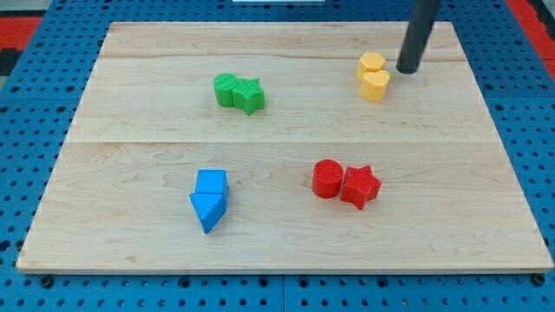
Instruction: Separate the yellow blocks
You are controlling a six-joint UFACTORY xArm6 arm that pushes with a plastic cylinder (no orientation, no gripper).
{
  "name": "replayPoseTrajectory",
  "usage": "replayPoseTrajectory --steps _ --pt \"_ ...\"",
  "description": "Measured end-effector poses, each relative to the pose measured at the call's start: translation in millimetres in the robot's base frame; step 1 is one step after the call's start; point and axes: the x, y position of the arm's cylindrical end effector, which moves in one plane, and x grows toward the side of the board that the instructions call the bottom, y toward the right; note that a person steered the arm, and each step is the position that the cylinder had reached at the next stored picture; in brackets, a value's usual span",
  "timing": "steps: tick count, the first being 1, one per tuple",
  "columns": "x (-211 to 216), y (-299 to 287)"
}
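Note:
Two yellow blocks touch each other near the view's top right: a yellow hexagon (371, 63) and, just below it, a yellow heart-shaped block (375, 85). My tip (407, 68) stands on the board just to the right of them, a small gap away from the hexagon. The dark rod rises from it up and out of the view's top edge.
A green round block (226, 89) and a green star (249, 95) touch at the upper middle left. A blue cube (211, 183) and a blue triangle (208, 209) touch at the lower left. A red cylinder (328, 178) and a red star (360, 185) touch at the lower right. The wooden board (286, 251) lies on blue pegboard.

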Motion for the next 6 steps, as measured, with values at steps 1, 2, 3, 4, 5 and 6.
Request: replayPoseTrajectory --steps 1,2,3,4,5,6 --pt "-13.7 -54.4" --pt "-16.2 -73.7" --pt "-19.7 -91.1" --pt "8.8 -71.1" --pt "33.4 -24.7" --pt "63.8 -6.7"
